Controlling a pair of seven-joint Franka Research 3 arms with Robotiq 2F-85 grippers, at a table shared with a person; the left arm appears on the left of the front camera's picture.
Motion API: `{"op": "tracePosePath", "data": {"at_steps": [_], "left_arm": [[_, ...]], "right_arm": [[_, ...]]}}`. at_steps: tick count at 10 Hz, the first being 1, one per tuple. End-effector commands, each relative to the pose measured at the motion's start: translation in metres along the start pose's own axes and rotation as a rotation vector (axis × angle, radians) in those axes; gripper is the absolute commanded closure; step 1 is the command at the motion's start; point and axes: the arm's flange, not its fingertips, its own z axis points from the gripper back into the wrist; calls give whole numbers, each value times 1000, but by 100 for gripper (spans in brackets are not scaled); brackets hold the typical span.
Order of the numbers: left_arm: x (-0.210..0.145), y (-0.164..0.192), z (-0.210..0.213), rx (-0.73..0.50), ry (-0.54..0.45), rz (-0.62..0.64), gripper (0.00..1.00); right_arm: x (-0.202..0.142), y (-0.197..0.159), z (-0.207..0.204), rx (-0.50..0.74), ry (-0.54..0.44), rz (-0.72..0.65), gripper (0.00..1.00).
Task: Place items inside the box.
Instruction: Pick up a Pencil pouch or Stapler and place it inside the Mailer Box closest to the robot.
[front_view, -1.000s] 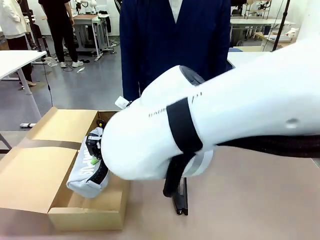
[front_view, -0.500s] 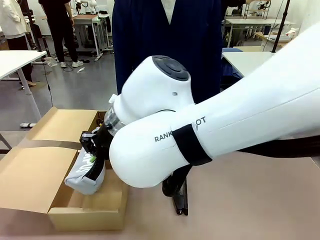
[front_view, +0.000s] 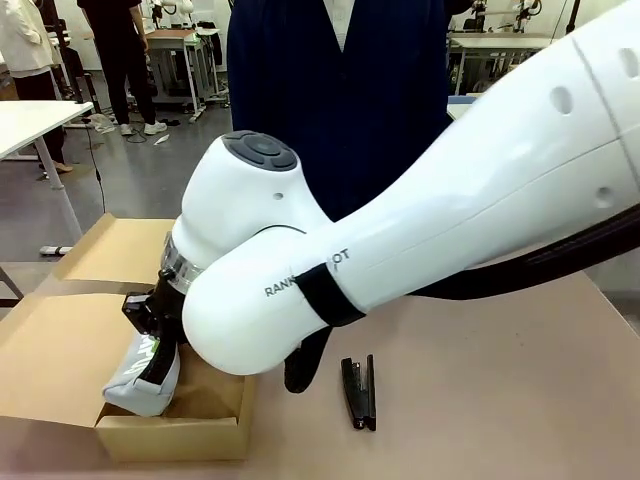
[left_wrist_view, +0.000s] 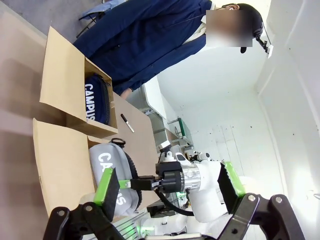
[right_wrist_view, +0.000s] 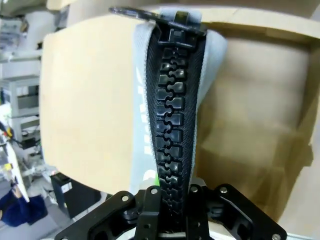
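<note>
My right gripper is shut on the grey CAMPUS pencil case and holds it upright inside the cardboard box, its lower end near the box floor. In the right wrist view the case's black zipper runs up from between the right gripper fingers. The navy CAMPUS case lies in the box. A black marker pen lies on the table beyond the box. The black stapler sits on the table right of the box. My left gripper is open and holds nothing. The yellow utility knife is out of view.
A person in a navy jacket stands at the far side of the table. My right arm reaches across the middle and covers much of the table. The box flaps lie open to the left.
My right arm has swung left and down, carrying the grey case lower into the near-left part of the box. The stapler has stayed put.
</note>
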Motion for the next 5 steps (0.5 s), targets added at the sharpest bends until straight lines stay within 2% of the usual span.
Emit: {"op": "tracePosePath", "data": {"at_steps": [1,5], "left_arm": [[1,-2,0,-25,-11,-19,0],[1,-2,0,-25,-11,-19,0]], "right_arm": [[5,17,-11,-43,-11,-36,93],[12,2,-31,-100,2,-80,93]]}}
